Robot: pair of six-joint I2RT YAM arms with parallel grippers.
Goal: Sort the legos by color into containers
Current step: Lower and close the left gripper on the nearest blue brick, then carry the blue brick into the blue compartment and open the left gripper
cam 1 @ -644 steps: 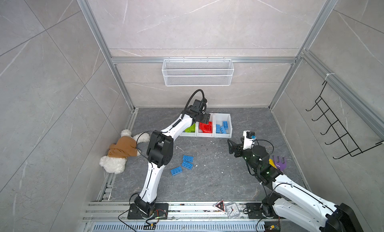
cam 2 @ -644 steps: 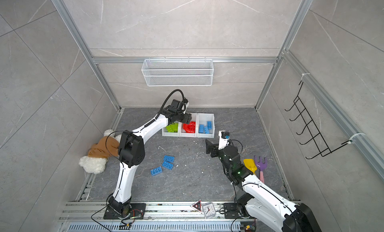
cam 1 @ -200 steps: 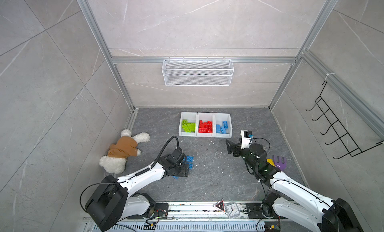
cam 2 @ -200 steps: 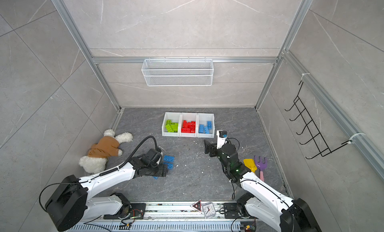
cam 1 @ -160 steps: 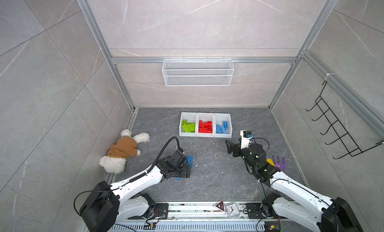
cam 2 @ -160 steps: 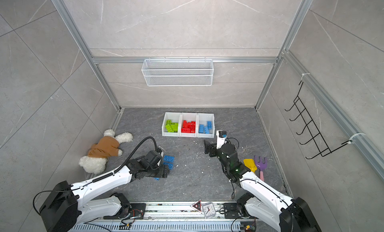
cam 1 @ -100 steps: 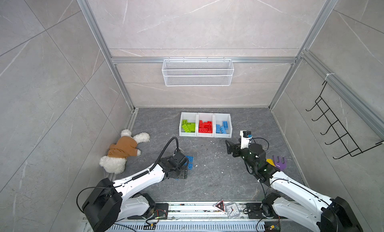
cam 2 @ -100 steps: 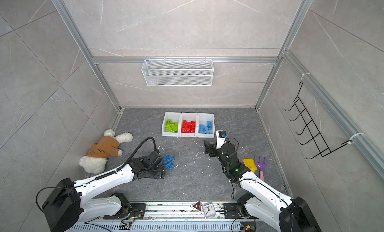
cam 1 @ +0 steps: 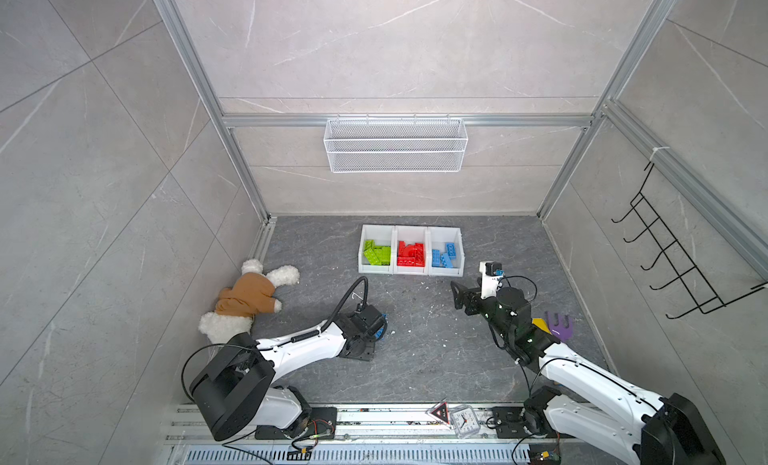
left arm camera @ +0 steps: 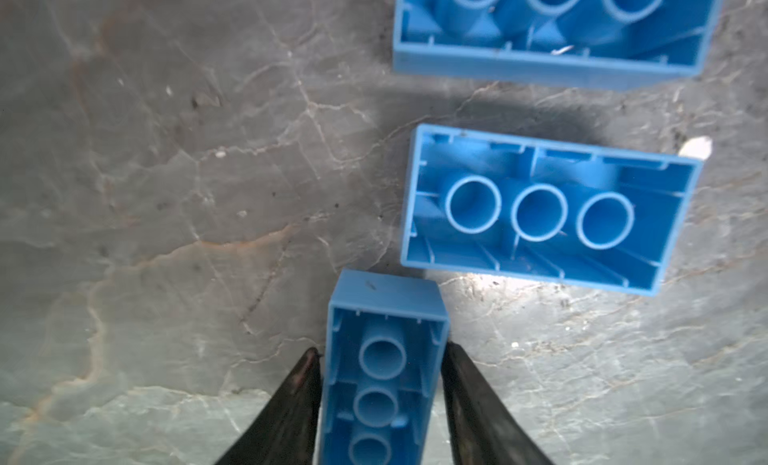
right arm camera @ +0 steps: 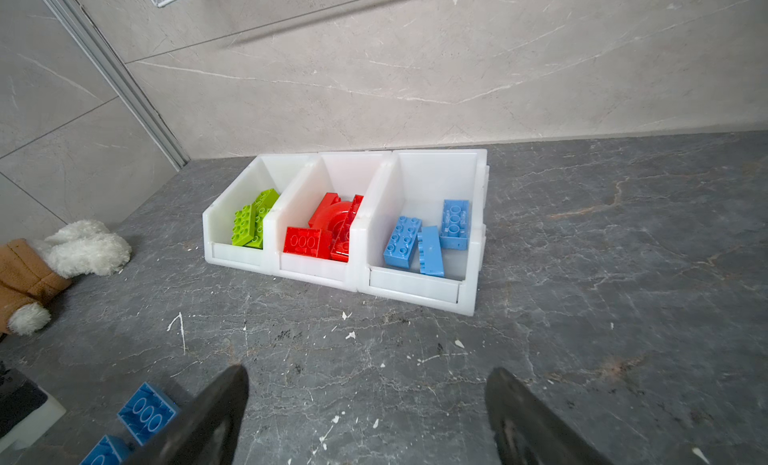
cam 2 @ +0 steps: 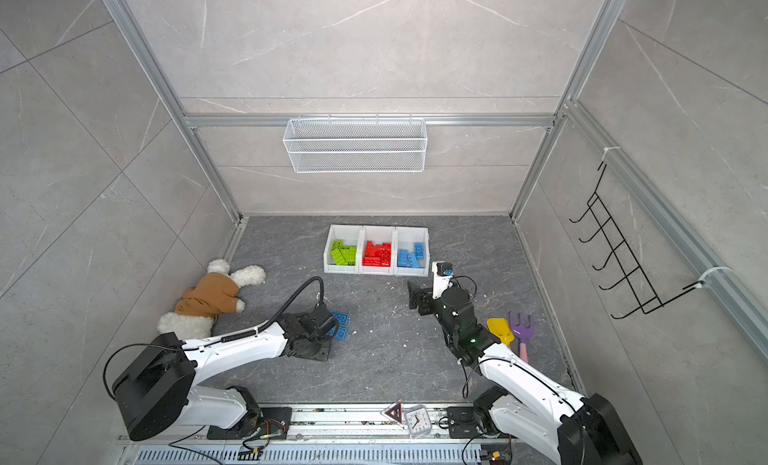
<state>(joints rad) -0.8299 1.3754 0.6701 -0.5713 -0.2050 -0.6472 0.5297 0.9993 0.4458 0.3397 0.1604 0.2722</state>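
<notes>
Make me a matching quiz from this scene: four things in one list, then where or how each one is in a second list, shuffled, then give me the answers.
Things
1. left end effector
2. right end effector
3. lime green legos
4. red arch piece

Place or state
A. in the middle container
B. open, holding nothing
C. in the left container of the row, as both top views show it
D. closed on a blue brick

Pairs: 1-D, 2-B, 3-C, 4-A
</notes>
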